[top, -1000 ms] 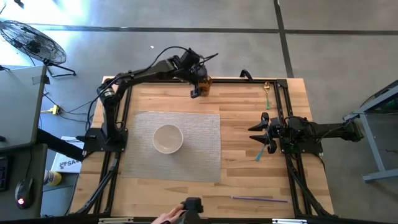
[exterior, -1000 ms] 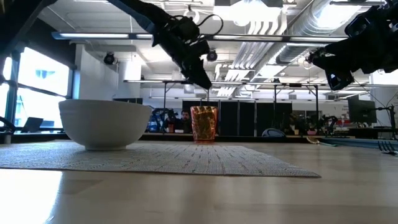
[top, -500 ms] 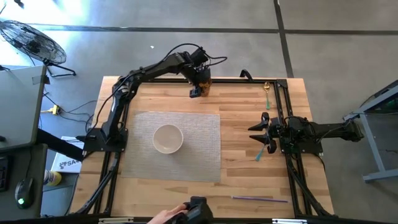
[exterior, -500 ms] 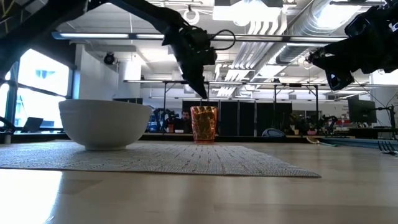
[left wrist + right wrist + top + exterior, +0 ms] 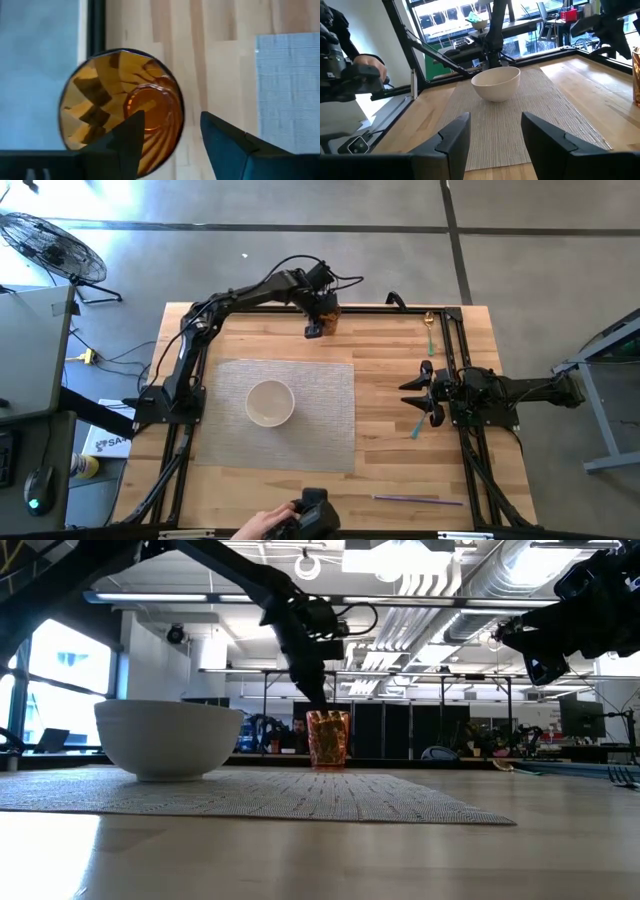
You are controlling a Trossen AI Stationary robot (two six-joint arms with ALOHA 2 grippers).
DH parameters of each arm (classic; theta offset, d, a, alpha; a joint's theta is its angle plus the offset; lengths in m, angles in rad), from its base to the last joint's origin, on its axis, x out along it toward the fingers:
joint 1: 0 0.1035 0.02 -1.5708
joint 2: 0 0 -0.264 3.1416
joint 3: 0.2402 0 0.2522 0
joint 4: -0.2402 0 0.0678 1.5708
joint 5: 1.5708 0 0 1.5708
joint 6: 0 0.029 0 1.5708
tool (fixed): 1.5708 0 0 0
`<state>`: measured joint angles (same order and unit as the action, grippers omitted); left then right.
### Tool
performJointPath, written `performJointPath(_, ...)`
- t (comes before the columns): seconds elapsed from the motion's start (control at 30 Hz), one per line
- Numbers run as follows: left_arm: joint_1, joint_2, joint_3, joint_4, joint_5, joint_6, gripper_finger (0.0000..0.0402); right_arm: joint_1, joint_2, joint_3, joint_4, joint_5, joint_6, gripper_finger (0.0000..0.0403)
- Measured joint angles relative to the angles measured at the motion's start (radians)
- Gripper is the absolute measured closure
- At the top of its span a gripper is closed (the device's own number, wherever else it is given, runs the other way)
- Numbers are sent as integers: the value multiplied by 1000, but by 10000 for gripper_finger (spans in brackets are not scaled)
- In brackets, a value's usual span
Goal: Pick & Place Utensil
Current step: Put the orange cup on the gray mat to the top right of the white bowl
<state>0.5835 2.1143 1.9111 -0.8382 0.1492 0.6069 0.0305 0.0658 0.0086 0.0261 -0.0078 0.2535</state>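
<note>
Left end effector open over faceted amber cup.

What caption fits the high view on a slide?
Left end effector lowered over the amber cup; right end effector waits open; bowl on the mat.

Bright, even overhead light; the left wrist view looks slightly soft.

Left gripper came down from above amber cup, now lowered at its rim.
</note>
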Motion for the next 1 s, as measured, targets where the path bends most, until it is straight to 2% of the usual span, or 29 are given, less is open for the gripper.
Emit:
performJointPath(0.83, 12, 7, -8, -2, -32, 18, 339, 0, 0, 0, 0, 1, 0, 233)
performJointPath(1.0, 12, 7, -8, -15, -70, 28, 363, 0, 0, 0, 0, 1, 0, 233)
